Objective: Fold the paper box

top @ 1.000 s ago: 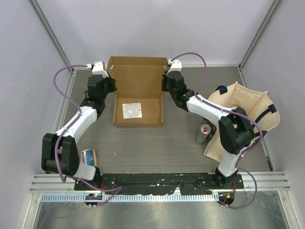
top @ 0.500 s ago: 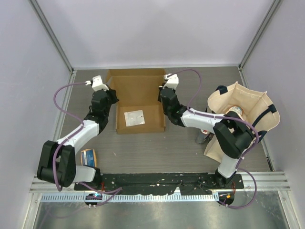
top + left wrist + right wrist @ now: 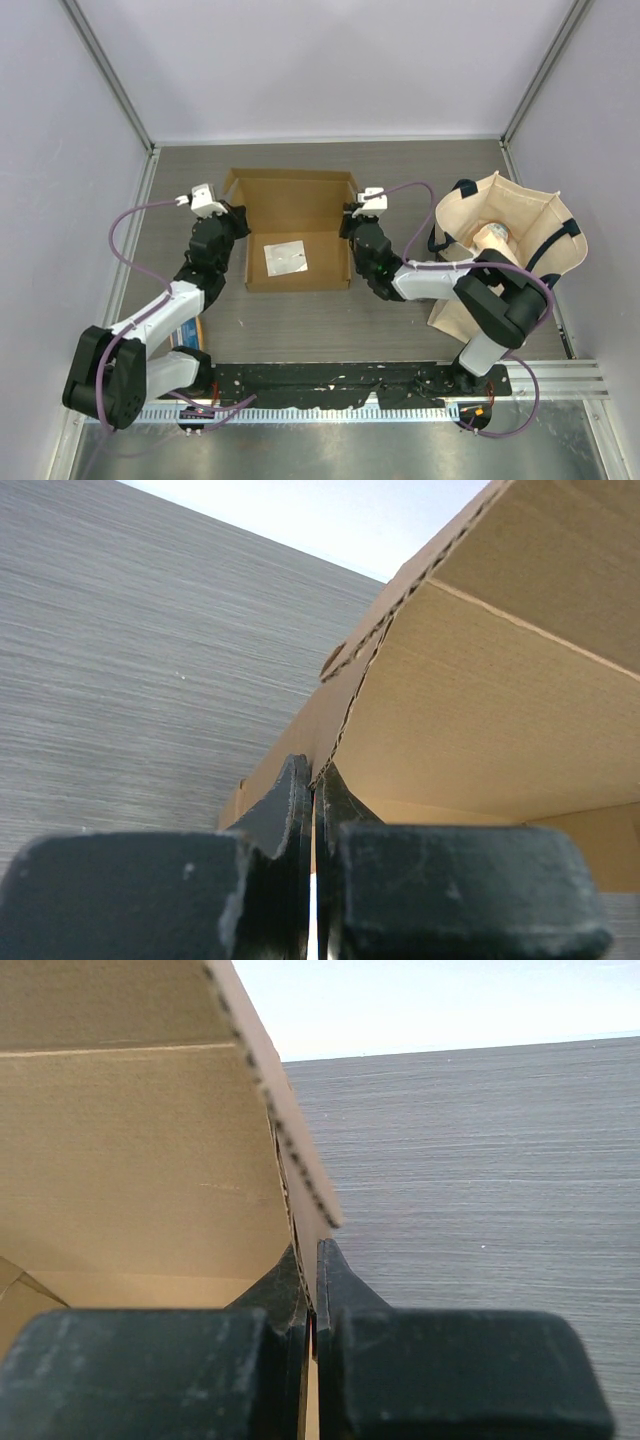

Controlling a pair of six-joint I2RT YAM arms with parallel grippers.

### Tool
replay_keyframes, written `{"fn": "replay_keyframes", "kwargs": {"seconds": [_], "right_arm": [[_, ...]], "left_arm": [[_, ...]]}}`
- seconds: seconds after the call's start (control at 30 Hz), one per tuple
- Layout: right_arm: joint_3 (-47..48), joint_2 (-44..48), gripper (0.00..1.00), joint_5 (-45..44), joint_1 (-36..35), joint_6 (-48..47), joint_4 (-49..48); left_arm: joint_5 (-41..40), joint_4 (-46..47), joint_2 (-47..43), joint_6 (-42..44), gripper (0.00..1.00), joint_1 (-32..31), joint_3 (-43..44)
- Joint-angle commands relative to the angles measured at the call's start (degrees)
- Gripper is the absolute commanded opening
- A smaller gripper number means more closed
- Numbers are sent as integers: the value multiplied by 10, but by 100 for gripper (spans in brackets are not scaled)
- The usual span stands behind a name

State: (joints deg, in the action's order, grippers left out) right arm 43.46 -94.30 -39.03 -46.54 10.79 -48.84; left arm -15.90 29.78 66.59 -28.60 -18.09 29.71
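Left end effector [image 3: 313, 776] and right end effector [image 3: 312, 1256] pinch paper box [image 3: 295, 203].

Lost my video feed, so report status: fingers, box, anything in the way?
Left fingers shut on paper box, left wall. Right fingers shut on right wall. Lid raised. Tote bag off right, apart.
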Motion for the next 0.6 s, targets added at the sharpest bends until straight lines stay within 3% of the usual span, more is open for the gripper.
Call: {"fn": "replay_keyframes", "kwargs": {"seconds": [0.0,0.37,0.5,0.57], "right_arm": [[-43,14,3,-26,-14,-4,-109],[-113,2,4,-69,-51,-20,-179],[-123,26,14,-69,-60,-23,-148],[-123,60,25,-76,-65,-20,-88]], "left_arm": [[-15,-2,-19,-27,0,-8,-38],[-24,15,-34,-64,0,-19,-95],[-38,4,-37,-73,0,-20,-106],[-42,-4,-42,-69,0,-20,-110]]}}
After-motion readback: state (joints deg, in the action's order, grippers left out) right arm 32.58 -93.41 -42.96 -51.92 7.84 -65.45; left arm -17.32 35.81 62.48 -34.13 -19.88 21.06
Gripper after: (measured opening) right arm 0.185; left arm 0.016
